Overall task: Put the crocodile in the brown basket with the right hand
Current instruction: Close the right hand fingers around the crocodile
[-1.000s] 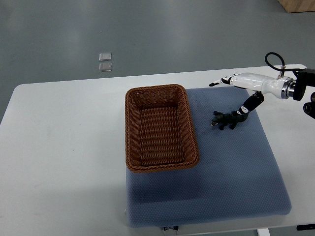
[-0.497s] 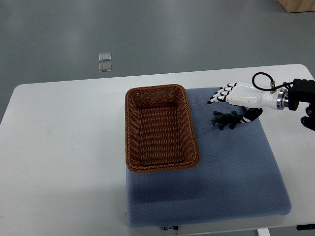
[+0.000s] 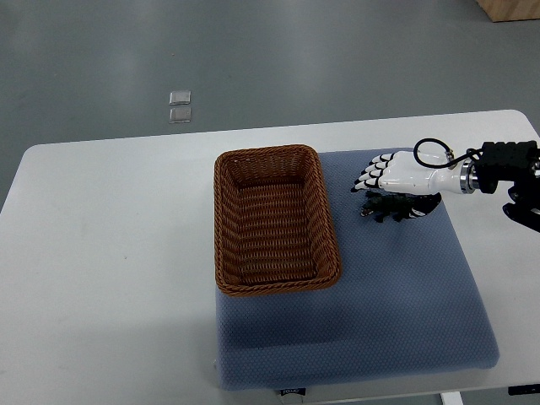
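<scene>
Right hand (image 3: pixel 395 174), white with black fingertips, comes in from the right edge and sits palm-down right over the small dark green toy crocodile (image 3: pixel 384 208). The fingers (image 3: pixel 364 175) are spread and extended toward the basket, not curled around anything. Can't tell whether the palm touches the toy.

The crocodile lies on the blue-grey textured mat (image 3: pixel 380 304), partly hidden under the hand, just beside the right long wall of the brown rectangular wicker basket (image 3: pixel 221 221) and outside it. The basket sits upright along the mat's left edge, overhanging onto the white counter (image 3: pixel 101 253), with nothing inside it.
</scene>
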Tool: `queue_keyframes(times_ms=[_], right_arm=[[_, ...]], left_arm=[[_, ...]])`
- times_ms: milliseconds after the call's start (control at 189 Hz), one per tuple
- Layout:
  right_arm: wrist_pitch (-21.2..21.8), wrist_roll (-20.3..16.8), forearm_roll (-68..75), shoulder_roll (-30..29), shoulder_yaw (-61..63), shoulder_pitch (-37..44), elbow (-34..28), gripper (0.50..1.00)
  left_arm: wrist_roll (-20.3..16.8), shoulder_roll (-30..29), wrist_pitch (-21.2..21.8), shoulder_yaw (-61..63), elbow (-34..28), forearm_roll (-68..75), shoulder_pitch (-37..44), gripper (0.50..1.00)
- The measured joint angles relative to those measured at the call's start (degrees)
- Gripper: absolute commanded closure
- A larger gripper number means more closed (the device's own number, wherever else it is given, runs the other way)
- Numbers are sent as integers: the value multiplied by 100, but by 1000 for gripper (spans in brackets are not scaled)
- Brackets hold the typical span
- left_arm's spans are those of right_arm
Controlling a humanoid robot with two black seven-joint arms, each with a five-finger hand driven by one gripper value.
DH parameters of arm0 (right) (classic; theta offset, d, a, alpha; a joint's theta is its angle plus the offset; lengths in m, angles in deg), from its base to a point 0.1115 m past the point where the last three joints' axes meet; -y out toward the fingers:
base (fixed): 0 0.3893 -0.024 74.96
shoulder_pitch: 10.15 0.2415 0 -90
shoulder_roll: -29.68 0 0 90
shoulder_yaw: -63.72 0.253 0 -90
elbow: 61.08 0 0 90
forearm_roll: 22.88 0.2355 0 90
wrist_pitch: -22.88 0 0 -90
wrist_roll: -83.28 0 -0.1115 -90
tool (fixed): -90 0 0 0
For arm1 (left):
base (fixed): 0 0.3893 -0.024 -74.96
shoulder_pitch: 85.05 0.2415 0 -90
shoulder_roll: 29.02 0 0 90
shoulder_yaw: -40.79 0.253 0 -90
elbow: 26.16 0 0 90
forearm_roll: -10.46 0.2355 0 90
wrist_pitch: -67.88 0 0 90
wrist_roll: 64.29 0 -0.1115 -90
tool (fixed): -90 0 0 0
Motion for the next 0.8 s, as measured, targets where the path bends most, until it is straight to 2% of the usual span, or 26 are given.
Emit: queue_keyframes(times_ms=[143, 386, 476, 556, 799], right_arm=[[-169, 0, -189, -7, -142, -3, 62, 568], [-190, 0, -254, -56, -175, -2, 89, 579], [-190, 0, -273, -96, -176, -2, 114, 609], [-190, 0, -280, -122, -176, -2, 151, 670], [-168, 0, -293, -196, -184, 0, 307, 713]], left_arm=[[0, 0, 0, 0, 0, 0, -1, 500], [0, 0, 0, 0, 0, 2, -2, 500], [0, 0, 0, 0, 0, 2, -1, 500], [0, 0, 0, 0, 0, 2, -1, 500], [0, 0, -2, 0, 0, 2, 0, 500]])
